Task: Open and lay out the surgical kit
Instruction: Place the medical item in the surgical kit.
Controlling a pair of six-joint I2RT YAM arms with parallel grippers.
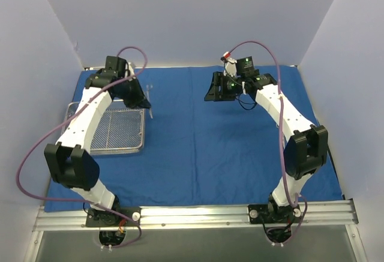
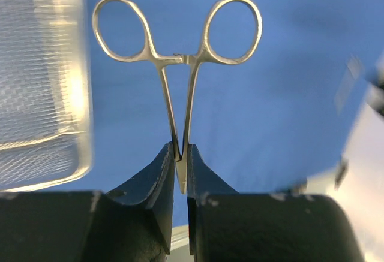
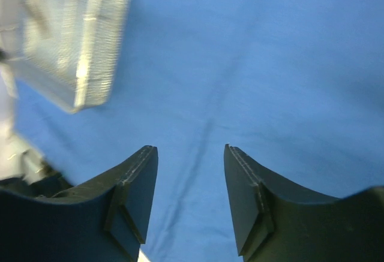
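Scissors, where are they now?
In the left wrist view, the scissors are pinched in the left hand, over the blue cloth, right of the wire tray.

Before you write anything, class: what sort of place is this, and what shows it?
Probably a robot lab bench staged for surgical-kit practice, not an operating room: plain white walls surround it, two arms are bolted to a rail, and a blue cloth carries a mesh tray.

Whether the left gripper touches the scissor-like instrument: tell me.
Touching. The left wrist view shows the left gripper clamped on the tip of the scissor-like instrument.
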